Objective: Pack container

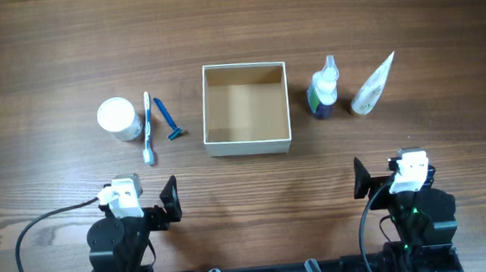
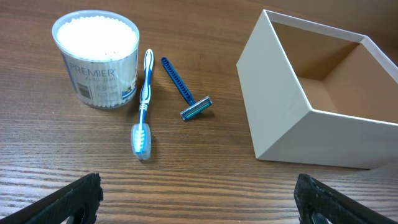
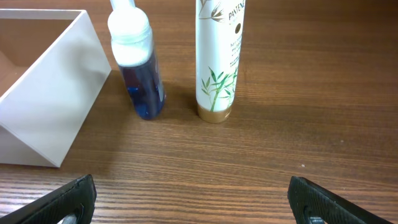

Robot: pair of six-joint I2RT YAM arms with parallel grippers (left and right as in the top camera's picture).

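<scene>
The container (image 1: 249, 142), a square white box with a tan inside, sits empty at the table's middle; it also shows in the left wrist view (image 2: 292, 124) and the right wrist view (image 3: 56, 106). Left of it lie a blue razor (image 1: 169, 119), a blue-white toothbrush (image 1: 147, 126) and a round white jar of cotton swabs (image 1: 118, 118). Right of it stand a blue pump bottle (image 1: 324, 90) and a white Pantene tube (image 1: 373, 84). My left gripper (image 1: 172, 200) and right gripper (image 1: 359, 179) are both open and empty near the front edge.
The two arm bases (image 1: 121, 245) (image 1: 416, 214) sit at the table's front edge with a black cable (image 1: 34, 235) looping left. Bare wood lies between the grippers and the objects.
</scene>
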